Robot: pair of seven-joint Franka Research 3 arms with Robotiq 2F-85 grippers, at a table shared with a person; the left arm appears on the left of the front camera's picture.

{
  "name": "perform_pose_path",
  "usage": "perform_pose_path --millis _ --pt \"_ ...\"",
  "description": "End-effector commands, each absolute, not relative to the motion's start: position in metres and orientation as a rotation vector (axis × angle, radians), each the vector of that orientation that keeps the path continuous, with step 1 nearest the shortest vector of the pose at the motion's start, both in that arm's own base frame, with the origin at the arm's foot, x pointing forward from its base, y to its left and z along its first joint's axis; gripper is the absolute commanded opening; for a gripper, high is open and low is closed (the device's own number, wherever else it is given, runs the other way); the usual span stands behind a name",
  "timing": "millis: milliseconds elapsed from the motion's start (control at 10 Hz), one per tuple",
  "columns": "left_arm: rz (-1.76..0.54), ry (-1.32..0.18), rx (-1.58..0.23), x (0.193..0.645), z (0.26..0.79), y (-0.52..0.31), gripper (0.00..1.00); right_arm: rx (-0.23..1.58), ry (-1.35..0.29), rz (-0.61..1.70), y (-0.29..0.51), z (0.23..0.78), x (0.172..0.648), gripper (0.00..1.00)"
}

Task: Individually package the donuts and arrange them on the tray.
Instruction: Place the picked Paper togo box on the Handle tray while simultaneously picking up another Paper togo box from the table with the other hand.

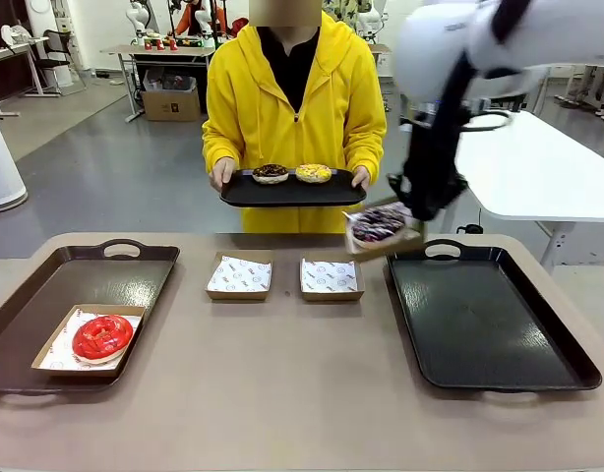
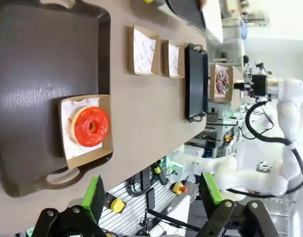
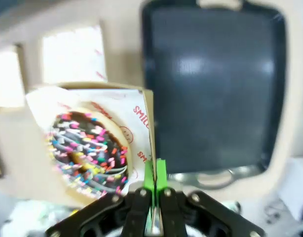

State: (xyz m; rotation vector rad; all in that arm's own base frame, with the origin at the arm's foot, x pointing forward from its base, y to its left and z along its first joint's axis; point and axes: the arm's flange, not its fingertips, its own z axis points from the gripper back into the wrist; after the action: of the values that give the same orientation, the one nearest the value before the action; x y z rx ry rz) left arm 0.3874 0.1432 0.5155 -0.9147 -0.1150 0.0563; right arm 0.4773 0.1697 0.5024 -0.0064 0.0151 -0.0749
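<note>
My right gripper (image 1: 410, 209) (image 3: 154, 180) is shut on the edge of a paper-lined box (image 3: 136, 113) carrying the sprinkled donut (image 1: 378, 223) (image 3: 87, 153). It holds the box in the air near the far left corner of the right black tray (image 1: 489, 315) (image 3: 215, 84). The red donut (image 1: 102, 337) (image 2: 90, 126) lies in its box on the left tray (image 1: 46, 295) (image 2: 38, 59). Across the table, the chocolate donut (image 1: 271, 173) and yellow donut (image 1: 314, 173) sit on a black tray (image 1: 292, 192) held by a person. My left gripper (image 2: 151, 195) hangs open high up, off to the side of the left tray.
Two empty paper-lined boxes (image 1: 239, 275) (image 1: 331, 277) stand side by side between the trays, near the table's far edge. The person's hands grip both ends of the held tray. A white table (image 1: 538, 167) stands behind at the right.
</note>
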Motion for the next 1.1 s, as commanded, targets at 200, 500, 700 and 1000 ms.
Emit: perform_pose_path --millis 200,500,700,1000 --pt "0.025 -0.001 -0.697 0.433 0.515 0.05 1.0 -0.017 -0.001 -0.08 0.107 0.464 0.429 0.02" --pt "-0.002 0.048 -0.554 0.455 0.498 -0.012 1.0 -0.034 -0.005 -0.06 0.086 0.442 0.423 0.02" --pt "-0.01 0.052 -0.432 0.465 0.481 -0.045 1.0 -0.07 0.011 -0.073 0.077 0.432 0.419 0.02" --pt "-0.027 0.034 -0.287 0.478 0.452 -0.089 1.0 -0.038 0.021 -0.083 0.089 0.44 0.424 0.02"
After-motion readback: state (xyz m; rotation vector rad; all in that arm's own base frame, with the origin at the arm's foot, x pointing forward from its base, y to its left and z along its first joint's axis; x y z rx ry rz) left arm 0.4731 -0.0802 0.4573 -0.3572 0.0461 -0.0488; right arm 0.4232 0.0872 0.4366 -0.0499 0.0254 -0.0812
